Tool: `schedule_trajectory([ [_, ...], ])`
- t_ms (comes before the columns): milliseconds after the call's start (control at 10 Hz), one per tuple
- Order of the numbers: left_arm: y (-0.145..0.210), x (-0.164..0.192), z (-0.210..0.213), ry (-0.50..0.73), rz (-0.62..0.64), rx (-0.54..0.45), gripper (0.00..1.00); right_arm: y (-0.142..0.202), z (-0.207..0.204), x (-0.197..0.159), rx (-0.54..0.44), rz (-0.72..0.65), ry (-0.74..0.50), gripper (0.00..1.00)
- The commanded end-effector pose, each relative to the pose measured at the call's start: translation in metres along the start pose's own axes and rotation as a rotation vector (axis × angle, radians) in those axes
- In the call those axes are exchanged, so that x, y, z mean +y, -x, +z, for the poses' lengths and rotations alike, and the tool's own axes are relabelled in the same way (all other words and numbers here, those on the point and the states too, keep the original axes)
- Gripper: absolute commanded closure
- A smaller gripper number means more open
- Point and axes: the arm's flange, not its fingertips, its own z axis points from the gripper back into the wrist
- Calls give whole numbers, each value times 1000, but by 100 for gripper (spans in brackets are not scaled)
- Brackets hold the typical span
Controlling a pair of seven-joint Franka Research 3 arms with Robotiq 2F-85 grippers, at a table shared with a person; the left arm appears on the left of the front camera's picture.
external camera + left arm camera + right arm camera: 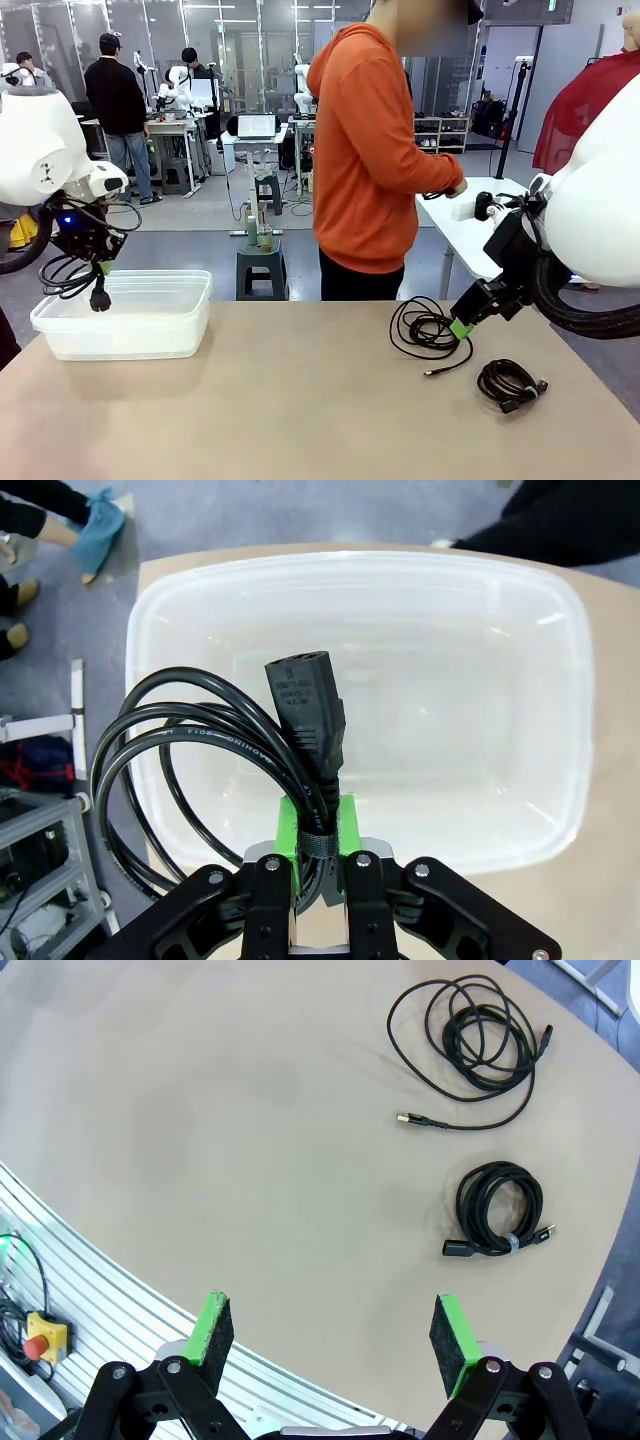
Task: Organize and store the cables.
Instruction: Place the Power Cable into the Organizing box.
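Front: left pincer point(100, 266) is clamped on a coiled black power cord point(62, 272). Its glossy rubber loops and moulded plug hang just below, over the edge of a translucent plastic tub point(150, 322) with rounded corners. Right pincer point(462, 328) is spread wide and holds nothing, high above the table and short of a loose cable point(425, 328) in thin, sloppy loops. A tied cable point(508, 382), a tight coil, lies in front of it near the tabletop point(300, 400) edge.
Left wrist: green pads pinch the cord at its strap, plug ahead, open tub interior beyond.
Right wrist: smooth beige tabletop ahead of the pincer. Both cables lie ahead to the right, apart from each other, with open surface to the left.
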Motion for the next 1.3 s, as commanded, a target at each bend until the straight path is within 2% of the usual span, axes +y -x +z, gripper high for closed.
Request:
schedule_trajectory([
  [0, -10, -3, -4, -25, 34, -42, 83, 1, 0, -1, 6, -8, 6, 0],
  [200, -18, -4, -20, -9, 57, -57, 83, 1, 0, -1, 6, -8, 6, 0],
  [700, -15, -16, -70, -30, 49, 52, 83, 1, 0, -1, 6, -8, 6, 0],
  [1100, -11, -19, -87, -66, 73, 99, 83, 1, 0, -1, 6, -8, 6, 0],
  [1200, -10, -19, -88, -61, 74, 102, 79, 1, 0, -1, 6, -8, 6, 0],
])
